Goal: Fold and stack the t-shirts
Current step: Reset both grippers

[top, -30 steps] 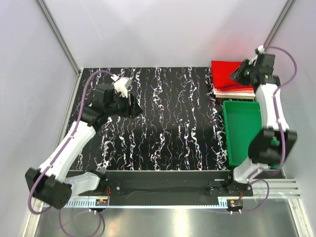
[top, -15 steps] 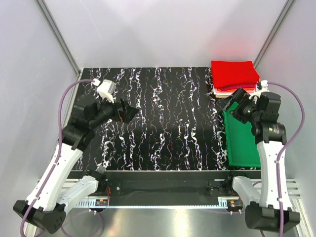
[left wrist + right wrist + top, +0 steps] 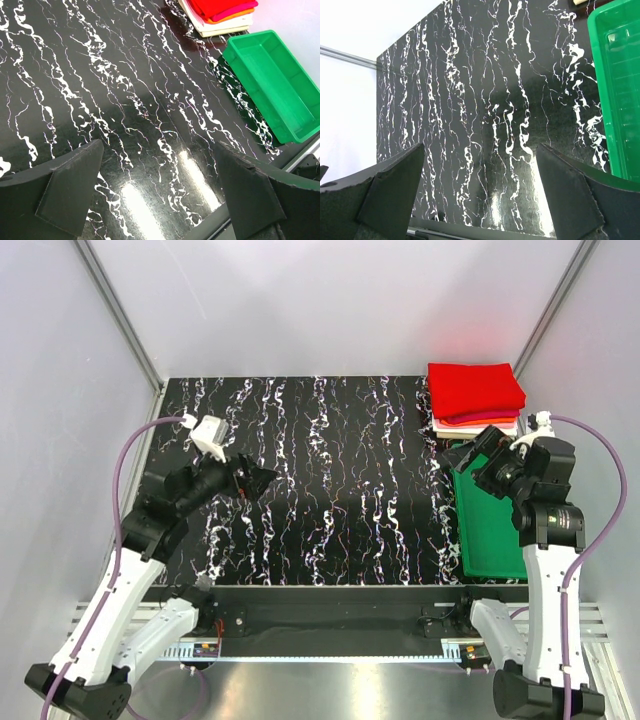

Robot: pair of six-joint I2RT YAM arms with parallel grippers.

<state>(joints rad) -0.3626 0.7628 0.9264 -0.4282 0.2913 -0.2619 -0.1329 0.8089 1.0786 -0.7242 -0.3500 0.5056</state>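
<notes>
Just beyond the spread, empty jaws of the right gripper [image 3: 463,453], the folded t-shirts [image 3: 475,390] sat stacked, red on top. The left gripper [image 3: 264,476] hung well apart from them, jaws also wide and empty.

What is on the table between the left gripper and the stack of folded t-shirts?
Only bare tabletop lies between the left gripper and the stack of t-shirts; the top external view shows it.
</notes>
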